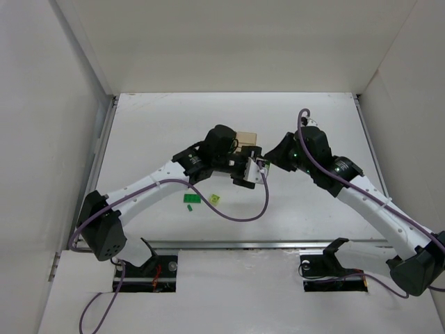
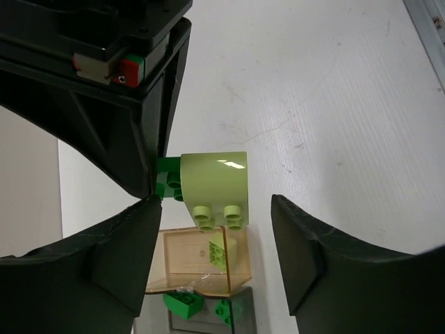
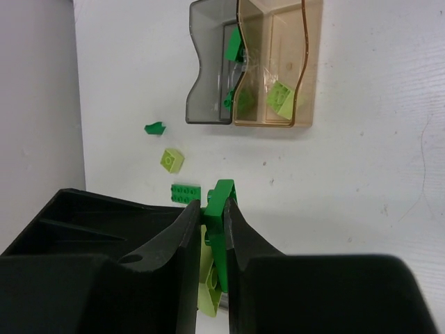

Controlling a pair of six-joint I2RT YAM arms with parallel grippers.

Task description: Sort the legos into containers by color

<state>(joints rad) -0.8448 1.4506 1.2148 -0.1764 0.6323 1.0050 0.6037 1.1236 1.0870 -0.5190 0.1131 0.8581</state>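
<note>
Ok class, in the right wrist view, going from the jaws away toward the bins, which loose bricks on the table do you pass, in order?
First the flat dark green brick → lime brick → small dark green piece → grey bin and tan bin, side by side.

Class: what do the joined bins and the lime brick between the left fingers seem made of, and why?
Grey bin, tan bin: probably translucent plastic, smooth; bricks show through their walls. Lime brick: probably moulded plastic, glossy; a highlight on its face.
</note>
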